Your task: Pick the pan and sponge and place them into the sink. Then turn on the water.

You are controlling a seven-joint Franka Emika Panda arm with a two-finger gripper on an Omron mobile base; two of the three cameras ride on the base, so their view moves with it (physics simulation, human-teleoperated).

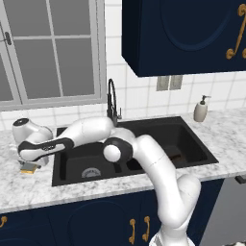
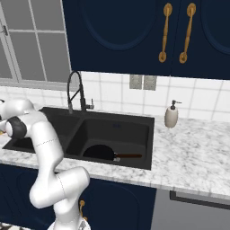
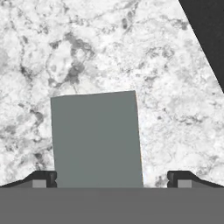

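The pincer (image 3: 112, 179) hangs wide open and empty over the small flat sponge with a grey-green top (image 3: 96, 138), which lies on the white marbled bench (image 3: 87, 48) left of the matte black double sink (image 1: 192, 139). Likely light and squashy; grip its long sides. The round black pan (image 2: 99, 152) sits in the right basin.

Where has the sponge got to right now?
The sponge lies flat on the marble counter left of the sink, directly under the open gripper; the left base view shows it beneath the hand.

Pan (image 2: 99, 152) in sink (image 2: 134, 120), sponge (image 3: 96, 139) outside.
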